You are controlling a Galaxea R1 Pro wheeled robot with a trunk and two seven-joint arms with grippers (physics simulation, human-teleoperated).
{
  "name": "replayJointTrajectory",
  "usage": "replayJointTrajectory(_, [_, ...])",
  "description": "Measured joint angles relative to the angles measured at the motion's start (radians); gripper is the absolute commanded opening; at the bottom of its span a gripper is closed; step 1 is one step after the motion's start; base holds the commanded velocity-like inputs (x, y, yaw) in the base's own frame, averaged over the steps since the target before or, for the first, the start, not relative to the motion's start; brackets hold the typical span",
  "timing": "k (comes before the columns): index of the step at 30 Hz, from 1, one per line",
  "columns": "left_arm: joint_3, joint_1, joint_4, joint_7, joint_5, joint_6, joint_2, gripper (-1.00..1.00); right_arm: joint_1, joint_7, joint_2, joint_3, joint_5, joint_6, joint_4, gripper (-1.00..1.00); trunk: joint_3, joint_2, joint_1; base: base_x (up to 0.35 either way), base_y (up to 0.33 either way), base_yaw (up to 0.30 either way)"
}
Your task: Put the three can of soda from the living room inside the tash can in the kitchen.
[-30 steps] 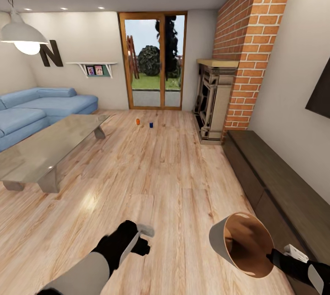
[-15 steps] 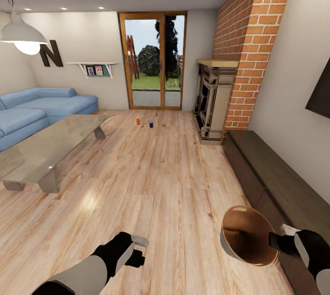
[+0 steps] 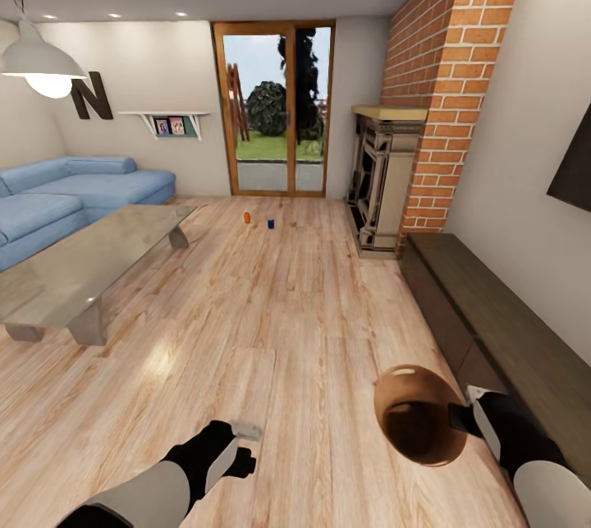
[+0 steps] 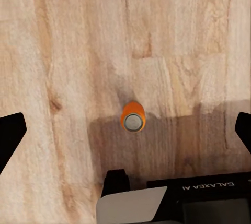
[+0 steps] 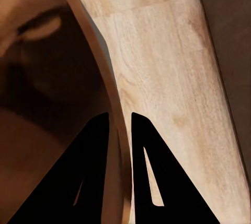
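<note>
Bin swings in toward the robot, mouth tipping upward.
The right gripper [image 3: 456,420] pinches the pale, wood-lined round bin's [image 3: 414,423] rim; the left gripper [image 4: 125,125], spread wide, hovers over an orange silver-topped can [image 4: 133,117], ready to drop in.

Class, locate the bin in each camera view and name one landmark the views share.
Head view: bin lower right, right gripper pinching its rim.
Right wrist view: bin wall between the gripper's fingers, brown inside showing.
Left wrist view: an orange can on the floor.
Shared landmark: the wood floor.
</note>
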Motion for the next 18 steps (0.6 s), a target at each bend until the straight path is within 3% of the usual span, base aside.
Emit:
replayJointTrajectory(6, [-0.002,0.006,0.008,0.015,0.078,-0.072,0.001,1.00,0.002,0.007,0.009,0.016,-0.005,-0.059,0.003,-1.00,0.000,0.000,0.000,0.000,0.000,-0.011])
replayJointTrajectory(15, [-0.002,0.008,0.065,0.023,0.095,-0.184,0.002,1.00,0.009,0.010,0.010,0.015,0.000,-0.074,0.005,-1.00,0.000,0.000,0.000,0.000,0.000,-0.001])
replayJointTrajectory(18, [-0.002,0.010,0.068,0.024,0.096,-0.193,0.002,1.00,0.010,0.010,0.010,0.014,-0.001,-0.092,0.009,-1.00,0.000,0.000,0.000,0.000,0.000,0.000])
